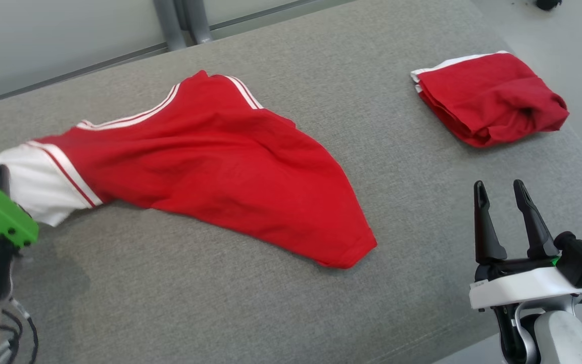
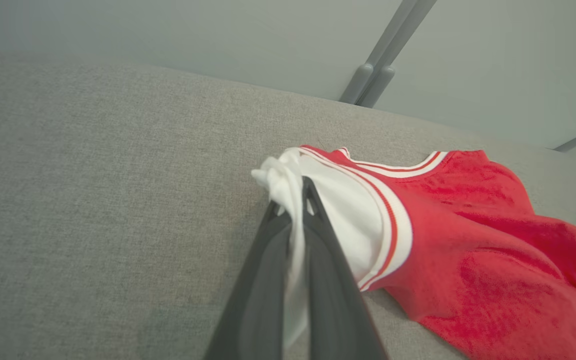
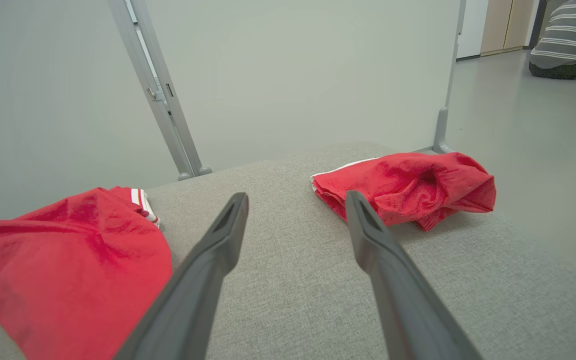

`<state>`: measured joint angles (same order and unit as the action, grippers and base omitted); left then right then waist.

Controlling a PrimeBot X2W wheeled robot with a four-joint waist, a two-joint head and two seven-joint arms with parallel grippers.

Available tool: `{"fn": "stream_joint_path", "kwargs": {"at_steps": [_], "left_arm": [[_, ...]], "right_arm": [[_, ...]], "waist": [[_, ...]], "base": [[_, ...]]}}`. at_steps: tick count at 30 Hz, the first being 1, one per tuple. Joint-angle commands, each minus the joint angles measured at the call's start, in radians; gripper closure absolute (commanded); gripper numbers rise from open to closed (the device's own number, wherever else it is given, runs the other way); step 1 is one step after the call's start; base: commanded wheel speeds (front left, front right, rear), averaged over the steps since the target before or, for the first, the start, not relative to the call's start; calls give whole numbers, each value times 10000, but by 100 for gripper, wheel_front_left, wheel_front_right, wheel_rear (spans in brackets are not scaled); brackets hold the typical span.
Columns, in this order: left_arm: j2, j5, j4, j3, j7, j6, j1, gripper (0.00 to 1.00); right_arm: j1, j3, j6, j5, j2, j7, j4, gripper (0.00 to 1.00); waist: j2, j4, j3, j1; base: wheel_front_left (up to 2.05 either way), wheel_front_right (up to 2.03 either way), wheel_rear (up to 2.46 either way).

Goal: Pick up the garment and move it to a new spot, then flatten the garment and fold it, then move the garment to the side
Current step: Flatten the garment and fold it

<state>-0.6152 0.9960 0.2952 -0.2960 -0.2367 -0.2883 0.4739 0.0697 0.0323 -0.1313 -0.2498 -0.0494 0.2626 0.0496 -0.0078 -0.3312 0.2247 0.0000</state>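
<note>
So, quick read on where you're at. Your left gripper [image 2: 292,197] is clamped shut on the white sleeve [image 2: 348,215] of the red garment [image 1: 210,167], with the cloth bunched up between the two fingers. That's the end of the shirt farthest from the folded red pile [image 1: 488,98]. The rest of the garment is draped over the grey cushion [image 1: 271,303], stretching from the pinched sleeve back toward the pile, and its nearest hem corner stops well short of it. It's rumpled and skewed, nowhere near flat.

Your right gripper [image 1: 499,186] is spread wide with nothing in it. It hovers on the robot's side of the pile, fingers pointing roughly at the bare cushion between the pile and the loose garment.

I'd say you're in the first step: the pick is made, but the move to a new spot isn't done, since most of the cloth is lying on the cushion.

For the next move you'll want to carry that sleeve away from the pile so the two reds don't tangle. One pinch on a sleeve will likely just drag the body along in a rope, so I'd bring the open right gripper over to a second corner, on the side nearer the pile, before you try flattening. Watch the sleeve grip too; it looks like a thin bite of fabric.
</note>
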Motion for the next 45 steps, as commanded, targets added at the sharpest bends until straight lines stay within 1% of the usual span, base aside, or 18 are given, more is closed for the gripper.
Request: {"fn": "stream_joint_path", "kwargs": {"at_steps": [1, 11, 22, 25, 26, 27, 28, 29, 30, 32, 33, 34, 35, 36, 40, 41, 43, 45], "left_arm": [[-160, 235, -894, 334, 274, -283, -1118, 100], [-143, 922, -4055, 1485, 1244, -1425, -5766, 100], [126, 1141, -4364, 1801, 1772, -1283, -7448, 100], [268, 1032, -4394, 1595, 1792, -1270, -7245, 53], [261, 991, -4398, 1530, 1784, -1257, -7198, 22], [268, 938, -4392, 1486, 1814, -1260, -7162, 23], [305, 914, -4370, 1474, 1862, -1277, -7149, 56], [345, 929, -4354, 1494, 1890, -1265, -7146, 68], [392, 982, -4335, 1531, 1954, -1247, -7162, 91], [457, 1081, -4274, 1617, 2033, -1237, -7214, 95], [464, 1080, -4244, 1654, 2044, -1252, -7261, 80], [421, 1026, -4208, 1723, 2102, -1310, -7292, 53], [387, 995, -4179, 1784, 2153, -1350, -7319, 4], [376, 996, -4145, 1857, 2197, -1382, -7343, 0], [370, 1143, -4096, 2061, 2292, -1329, -7419, 0], [362, 1150, -4100, 2088, 2307, -1280, -7416, 55], [400, 1200, -4159, 2100, 2313, -1215, -7357, 100], [444, 1240, -4208, 2084, 2293, -1197, -7291, 100]], "right_arm": [[3, 2, 11, 149, -24, 33, -43, 0], [264, -23, 11, 557, -26, 33, -121, 0], [302, -5, 11, 805, -23, 31, -45, 0], [310, -81, 11, 838, -26, 31, -18, 0], [318, -125, 11, 834, -26, 31, -9, 0], [326, -157, 11, 825, -24, 33, -6, 0], [331, -177, 11, 812, -26, 31, -6, 0], [320, -174, 11, 807, -27, 31, -14, 0], [301, -172, 11, 806, -26, 31, -23, 0], [235, -128, 11, 820, -26, 31, -33, 0], [195, -119, 11, 833, -24, 31, -31, 0], [162, -99, 11, 832, -24, 31, -31, 0], [136, -68, 11, 831, -24, 31, -34, 0], [110, -47, 11, 826, -26, 31, -35, 0], [-9, -13, 11, 780, -24, 31, -27, 0], [-26, -14, 11, 775, -24, 31, -27, 0], [-39, 2, 11, 768, -26, 31, -23, 0], [-47, 16, 11, 770, -24, 31, -13, 0]], "waist": [[78, 654, -143, 0], [78, 1720, 37, 0], [78, 2026, 77, 0], [78, 2013, 68, 0], [78, 1980, 63, 0], [78, 1938, 56, 0], [78, 1884, 45, 0], [78, 1841, 41, 0], [78, 1790, 40, 0], [78, 1706, 34, 0], [78, 1659, 31, 0], [78, 1619, 26, 0], [78, 1587, 19, 0], [78, 1558, 8, 0], [78, 1481, -58, 0], [78, 1471, -73, 0], [78, 1469, -103, 0], [78, 1483, -142, 0]], "base": [[0, 0, 0], [0, 0, 0], [0, 0, 0], [0, 0, 0], [0, 0, 0], [0, 0, 0], [0, 0, 0], [0, 0, 0], [0, 0, 0], [0, 0, 0], [0, 0, 0], [0, 0, 0], [0, 0, 0], [0, 0, 0], [0, 0, 0], [0, 0, 0], [0, 0, 0], [0, 0, 0]]}}
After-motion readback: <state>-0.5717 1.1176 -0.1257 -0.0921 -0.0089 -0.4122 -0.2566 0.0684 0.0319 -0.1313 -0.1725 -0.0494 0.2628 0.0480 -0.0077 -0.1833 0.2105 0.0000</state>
